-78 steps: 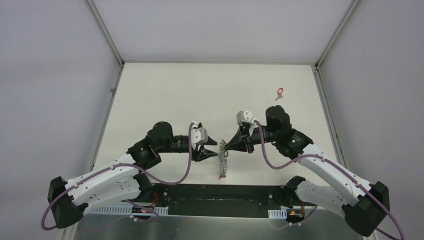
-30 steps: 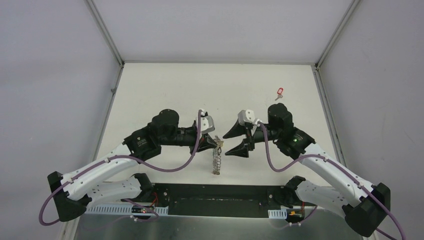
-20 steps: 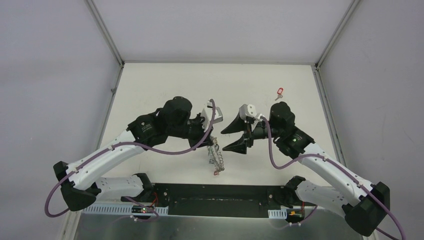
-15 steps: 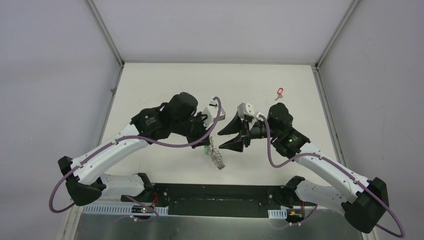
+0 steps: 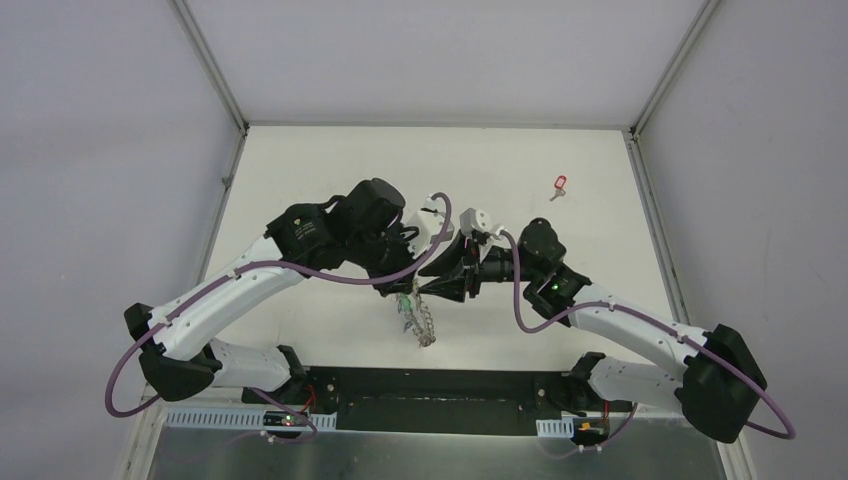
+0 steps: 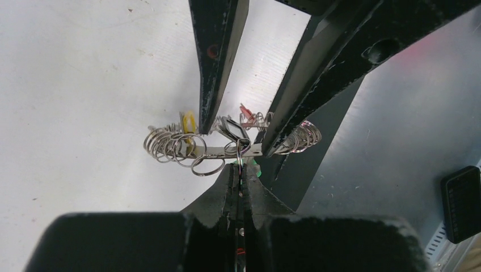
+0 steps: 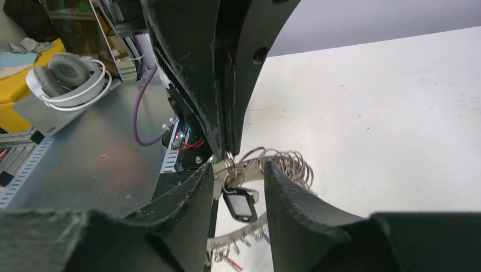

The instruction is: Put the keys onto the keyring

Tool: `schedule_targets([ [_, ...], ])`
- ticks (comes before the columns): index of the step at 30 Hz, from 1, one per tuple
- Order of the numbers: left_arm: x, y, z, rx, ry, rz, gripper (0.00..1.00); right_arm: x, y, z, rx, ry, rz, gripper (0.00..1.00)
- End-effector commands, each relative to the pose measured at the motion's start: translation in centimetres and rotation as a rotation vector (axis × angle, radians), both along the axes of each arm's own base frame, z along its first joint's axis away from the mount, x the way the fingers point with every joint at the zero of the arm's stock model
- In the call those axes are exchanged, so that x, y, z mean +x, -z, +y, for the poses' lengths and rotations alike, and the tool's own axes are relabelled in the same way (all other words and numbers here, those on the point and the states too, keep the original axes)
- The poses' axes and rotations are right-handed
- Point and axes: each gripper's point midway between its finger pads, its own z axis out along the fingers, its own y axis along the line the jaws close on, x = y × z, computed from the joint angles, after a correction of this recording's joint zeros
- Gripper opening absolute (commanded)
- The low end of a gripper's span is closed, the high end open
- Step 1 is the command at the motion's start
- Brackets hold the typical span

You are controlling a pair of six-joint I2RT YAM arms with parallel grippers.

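The keyring (image 5: 421, 318) hangs in the air at mid-table, its grey band (image 6: 218, 152) fringed with silver split rings. My left gripper (image 6: 240, 166) is shut on one small split ring of it, seen from above too (image 5: 407, 288). My right gripper (image 7: 239, 168) is open, and its fingers (image 6: 216, 62) straddle the band from the other side. A black tag (image 7: 240, 204) dangles between them. Yellow (image 6: 187, 122), red (image 6: 245, 110) and green (image 6: 255, 166) tags show on the ring. One key with a red tag (image 5: 560, 184) lies on the table at the far right.
White walls (image 5: 120, 150) close in the table on three sides. A black base strip (image 5: 440, 385) and a metal plate (image 7: 85, 153) lie at the near edge. White headphones (image 7: 68, 73) rest beyond it. Purple cables (image 5: 330, 280) loop off both arms.
My left arm carried the keyring up and away from the near edge, and it swung. My right gripper moved left onto the ring and its jaws opened.
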Motion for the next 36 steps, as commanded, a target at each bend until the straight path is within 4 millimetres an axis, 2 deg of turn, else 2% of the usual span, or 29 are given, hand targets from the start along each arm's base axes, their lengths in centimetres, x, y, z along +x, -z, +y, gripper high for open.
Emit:
schedule_targets([
  [1,-0.4,-2.1,-0.7,-0.060,0.028,-0.028,0.00,0.3,-2.3,1.0,0.097,0.014,-0.042,0.37],
  [8,-0.7,-1.9,-0.9,-0.055,0.037,-0.018,0.00,-0.6,-1.5,1.6,0.078,-0.030,-0.036,0.25],
  [11,-0.8,-2.0,-0.9,-0.057,0.040,-0.022,0.00,-0.8,-1.0,1.6,0.058,-0.040,-0.032,0.23],
  [13,-0.9,-2.1,-1.0,-0.065,0.053,-0.029,0.00,-1.0,-0.8,1.6,0.054,-0.050,-0.033,0.16],
  [16,-1.0,-2.3,-1.1,-0.073,0.060,-0.039,0.00,-1.3,-0.7,1.7,0.050,-0.074,-0.033,0.00],
  [22,-1.4,-2.9,-1.0,-0.119,0.102,-0.083,0.00,-1.7,-0.8,1.7,0.048,-0.104,-0.026,0.00],
  [29,-0.5,-4.7,0.4,-0.245,-0.004,-0.205,0.44,-1.2,-1.8,1.0,0.082,-0.025,-0.050,0.00],
  [32,-0.6,-5.8,0.9,-0.336,-0.040,-0.244,0.50,-0.7,-2.6,0.6,0.106,0.030,-0.060,0.00],
  [36,-1.6,-6.3,1.2,-0.461,-0.007,-0.302,0.51,-0.3,-4.0,0.0,0.161,0.084,-0.074,0.00],
])
